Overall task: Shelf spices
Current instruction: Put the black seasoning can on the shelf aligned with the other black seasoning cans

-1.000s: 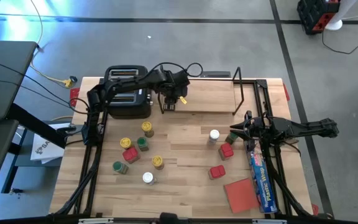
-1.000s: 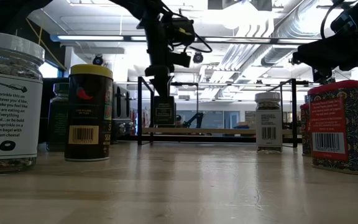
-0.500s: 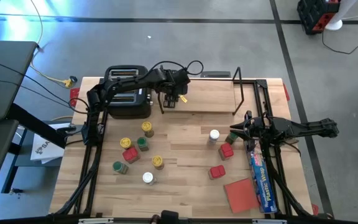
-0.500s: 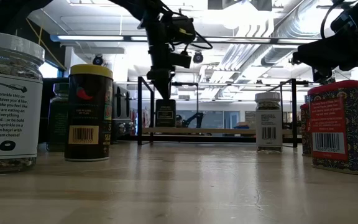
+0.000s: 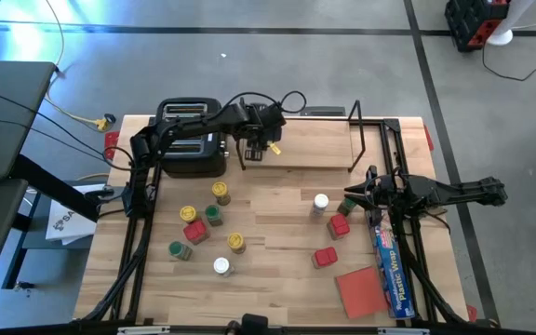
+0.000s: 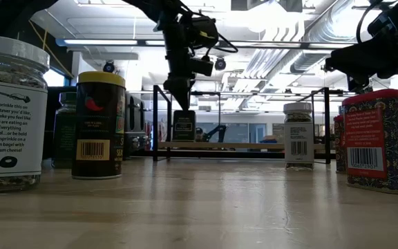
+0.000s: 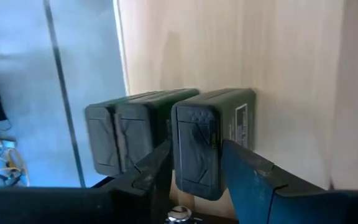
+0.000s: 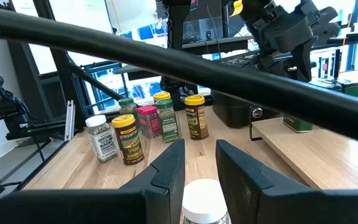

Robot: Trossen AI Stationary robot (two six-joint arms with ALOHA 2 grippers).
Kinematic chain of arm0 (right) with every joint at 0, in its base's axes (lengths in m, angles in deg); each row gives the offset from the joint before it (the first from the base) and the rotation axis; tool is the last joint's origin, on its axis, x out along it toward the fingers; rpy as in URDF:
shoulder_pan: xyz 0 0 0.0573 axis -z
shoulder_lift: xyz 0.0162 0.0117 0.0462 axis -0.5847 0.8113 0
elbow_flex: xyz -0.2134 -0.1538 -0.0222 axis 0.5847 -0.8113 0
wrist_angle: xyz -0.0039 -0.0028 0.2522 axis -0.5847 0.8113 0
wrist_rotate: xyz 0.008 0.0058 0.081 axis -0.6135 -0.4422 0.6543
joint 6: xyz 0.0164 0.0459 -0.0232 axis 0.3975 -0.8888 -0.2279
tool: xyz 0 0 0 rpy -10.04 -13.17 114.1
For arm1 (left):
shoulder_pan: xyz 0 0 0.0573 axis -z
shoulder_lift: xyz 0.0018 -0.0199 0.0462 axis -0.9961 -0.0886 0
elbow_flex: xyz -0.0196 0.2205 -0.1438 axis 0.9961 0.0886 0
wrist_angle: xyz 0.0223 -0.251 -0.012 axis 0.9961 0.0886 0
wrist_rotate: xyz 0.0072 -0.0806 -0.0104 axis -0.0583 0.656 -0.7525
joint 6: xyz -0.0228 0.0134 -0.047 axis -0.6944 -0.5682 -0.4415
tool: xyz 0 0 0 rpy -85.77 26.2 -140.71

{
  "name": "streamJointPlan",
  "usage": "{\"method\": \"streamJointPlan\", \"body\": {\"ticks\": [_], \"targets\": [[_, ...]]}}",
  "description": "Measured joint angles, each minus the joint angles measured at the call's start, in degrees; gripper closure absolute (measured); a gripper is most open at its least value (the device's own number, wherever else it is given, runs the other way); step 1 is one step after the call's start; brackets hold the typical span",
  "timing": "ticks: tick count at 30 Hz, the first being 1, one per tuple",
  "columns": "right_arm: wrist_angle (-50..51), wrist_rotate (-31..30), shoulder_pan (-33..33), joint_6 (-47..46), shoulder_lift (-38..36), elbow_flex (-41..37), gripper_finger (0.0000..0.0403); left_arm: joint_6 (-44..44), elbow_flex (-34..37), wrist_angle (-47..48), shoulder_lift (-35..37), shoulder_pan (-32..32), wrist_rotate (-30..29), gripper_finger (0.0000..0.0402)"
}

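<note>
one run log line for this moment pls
left pincer: around dark square tin on shelf board | right pincer: over white-lidded jar

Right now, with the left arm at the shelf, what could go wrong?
1. The left gripper sits closely around a dark green tin that stands close beside two neighbouring tins on the shelf. Pulling away crooked might drag or tip it into them.
2. The right gripper waits very near a white-lidded jar; a careless move could knock it over.
</note>
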Motion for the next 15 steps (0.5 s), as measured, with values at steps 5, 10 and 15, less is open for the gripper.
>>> {"method": "streamJointPlan", "body": {"ticks": [5,10,15], "targets": [[0.00,0.00,0.02,0.00,0.00,0.00,0.0318,0.01,0.00,-0.17,0.00,0.00,-0.18,0.0268],[-0.02,0.00,0.02,0.00,0.00,0.00,0.0318,-1.00,0.00,0.05,0.07,0.65,-0.77,0.0268],[0.00,-0.01,0.00,-0.01,0.00,0.00,0.0318,-1.06,0.00,0.31,0.11,2.49,-4.44,0.0268]]}}
